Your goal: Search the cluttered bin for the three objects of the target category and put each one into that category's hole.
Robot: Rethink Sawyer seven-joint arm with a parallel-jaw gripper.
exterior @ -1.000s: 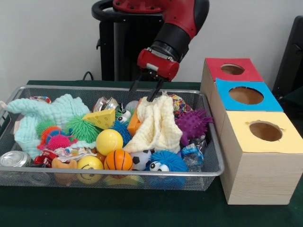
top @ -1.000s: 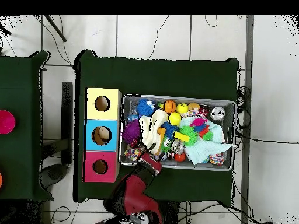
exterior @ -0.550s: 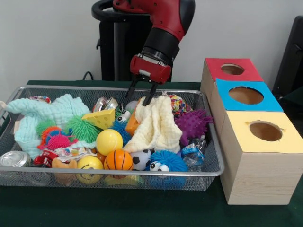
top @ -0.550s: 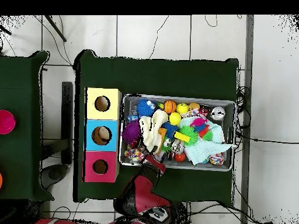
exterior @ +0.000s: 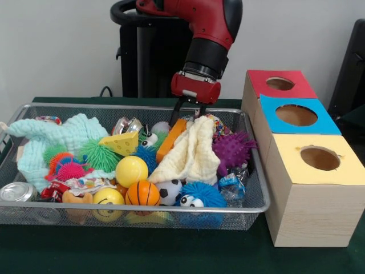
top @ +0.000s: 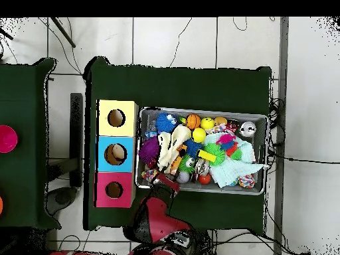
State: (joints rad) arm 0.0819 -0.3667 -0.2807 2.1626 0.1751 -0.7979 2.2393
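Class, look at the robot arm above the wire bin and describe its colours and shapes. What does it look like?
The arm is glossy red with a black cylindrical wrist section. Below that sits a boxy red block, from which the pincer hangs on thin black prongs. A pale strip shows on the front of the block.

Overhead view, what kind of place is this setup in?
Probably a robotics lab. A mesh bin of toys and a row of three boxes with coloured holed tops sit on a green-covered table, cables trail over the tiled floor, and a red arm reaches in.
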